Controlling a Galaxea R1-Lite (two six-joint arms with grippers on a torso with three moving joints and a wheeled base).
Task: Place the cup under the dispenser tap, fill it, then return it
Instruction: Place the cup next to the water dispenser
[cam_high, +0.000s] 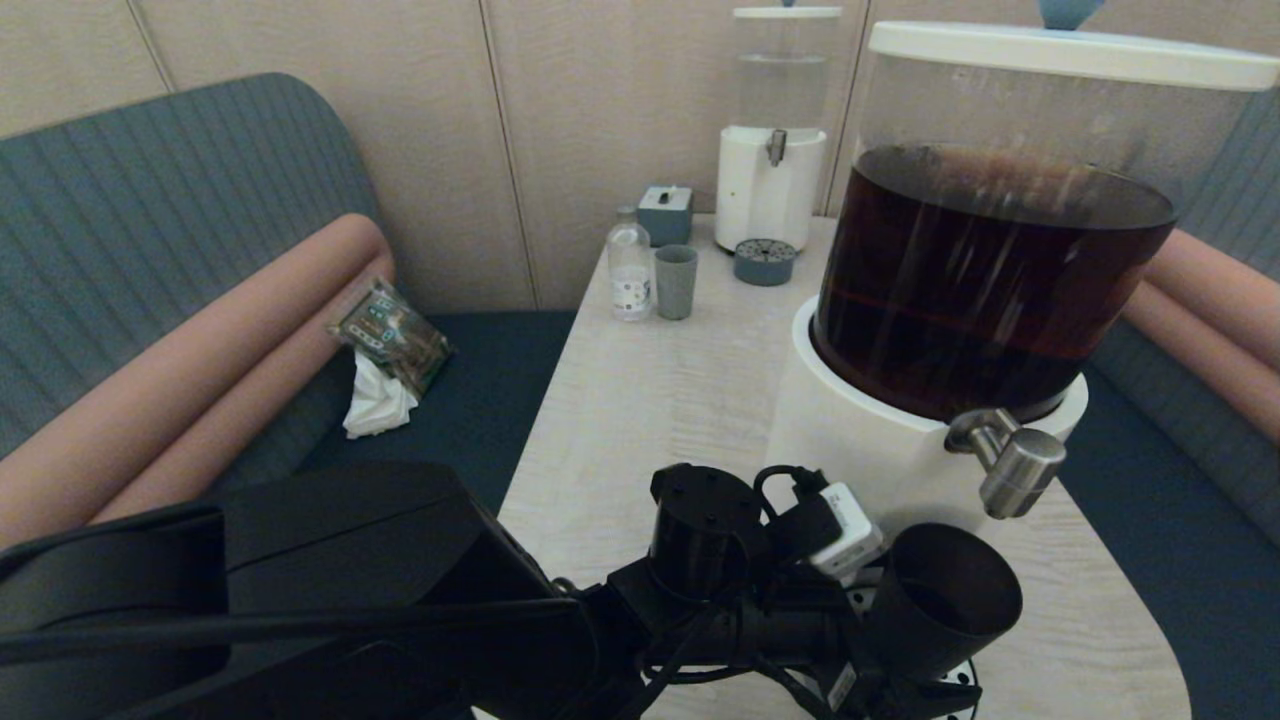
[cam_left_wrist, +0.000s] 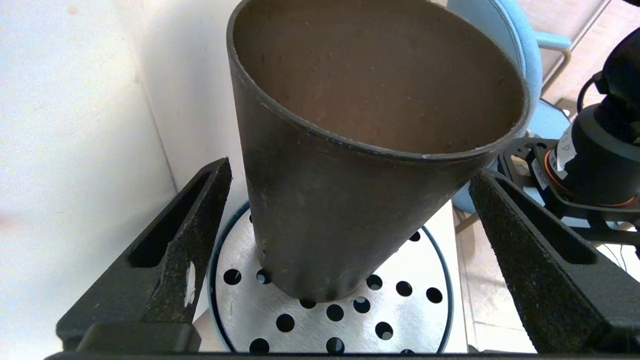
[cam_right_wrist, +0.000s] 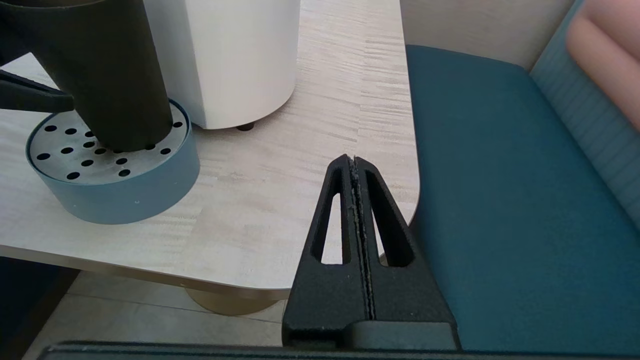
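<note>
The black cup (cam_high: 940, 600) (cam_left_wrist: 320, 210) (cam_right_wrist: 110, 75) stands on a round perforated steel drip tray (cam_left_wrist: 420, 320) (cam_right_wrist: 115, 195) against the big dispenser's white base (cam_high: 860, 450). Its mouth is just below the brushed-steel tap (cam_high: 1015, 470), and it looks empty inside. Dark brown liquid (cam_high: 980, 290) fills the clear tank. My left gripper (cam_left_wrist: 350, 170) is open, one finger (cam_left_wrist: 195, 235) on each side of the cup, with small gaps. My right gripper (cam_right_wrist: 354, 162) is shut on nothing, hovering by the table's near right corner.
At the table's far end stand a grey-blue tumbler (cam_high: 676, 281), a clear bottle (cam_high: 630, 272), a grey box (cam_high: 665, 213) and the small clear-liquid dispenser (cam_high: 770, 150) with its own drip tray (cam_high: 765, 262). A snack packet (cam_high: 392, 335) lies on the left sofa.
</note>
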